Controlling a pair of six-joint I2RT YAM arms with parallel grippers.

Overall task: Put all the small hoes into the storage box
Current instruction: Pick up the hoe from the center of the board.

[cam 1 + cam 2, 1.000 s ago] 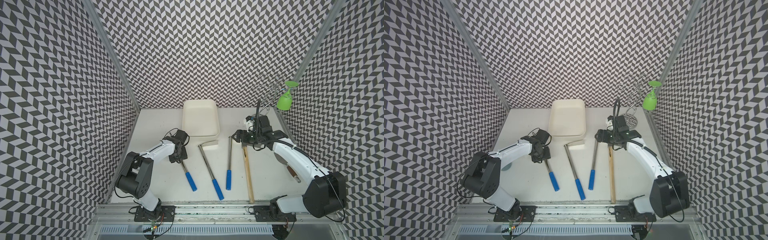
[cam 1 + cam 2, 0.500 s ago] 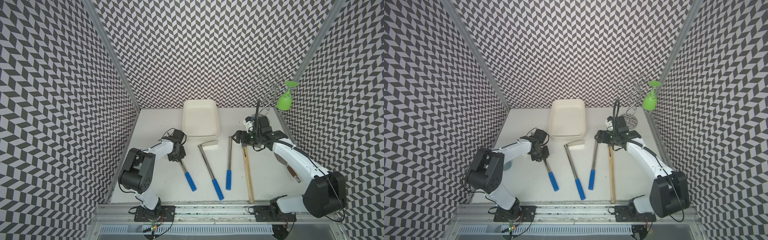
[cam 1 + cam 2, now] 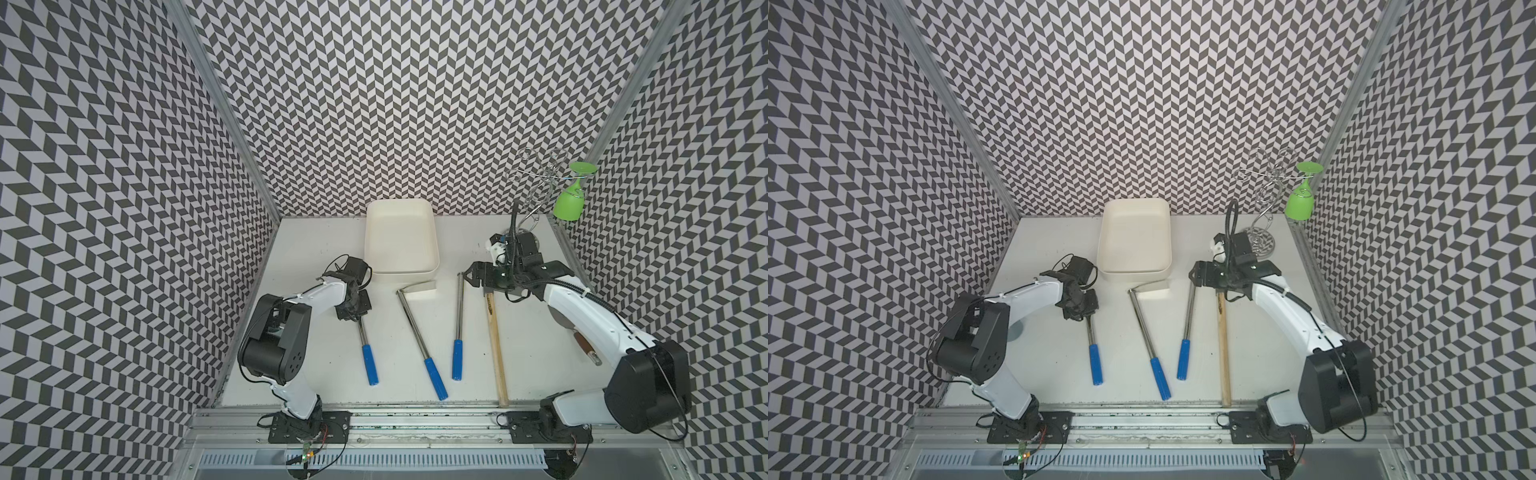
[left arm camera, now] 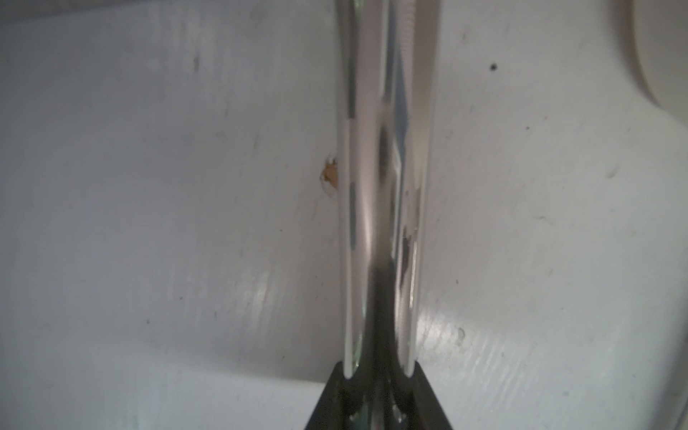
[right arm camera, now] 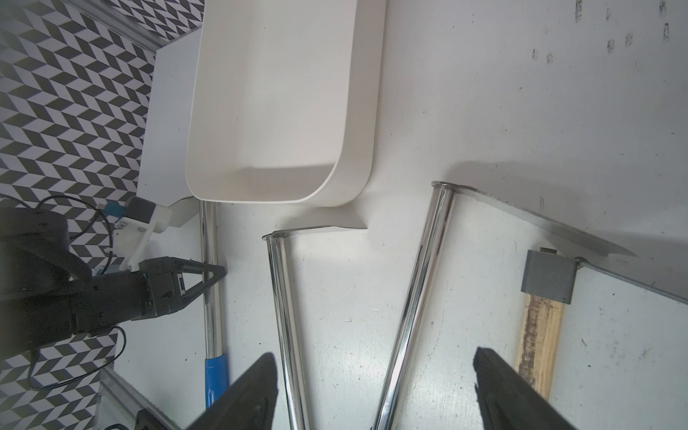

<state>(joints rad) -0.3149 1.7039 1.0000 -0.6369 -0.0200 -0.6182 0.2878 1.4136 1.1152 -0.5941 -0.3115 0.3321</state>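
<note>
Since a second ago the left fingers (image 5: 204,265) have drawn together, and the left arm's elbow has swung in a little; the right arm has not shifted. In the right wrist view the left fingers now pinch the chrome shaft of the small hoe (image 3: 369,365) from both sides, well up from its blue handle. The hoe lies flat on the tabletop (image 3: 316,249), its far end reaching the near left corner of the storage box (image 3: 401,272). Its head is hidden there, so the blade's shape cannot be confirmed.

The storage box sits empty at the back of the tabletop. The right fingers (image 5: 499,391) stand wide apart and hold nothing, poised over the shafts of two other blue-handled tools (image 3: 458,320). A wooden-handled tool (image 3: 496,345) lies beside those.

The step in hand looks like the grasp itself, with the lift not yet made. The next move calls for raising the hoe clear and carrying it over the near rim. It should be turned to run along the box's length, then lowered and released. With the hold far from the handle, the blue end may droop and catch the rim.
</note>
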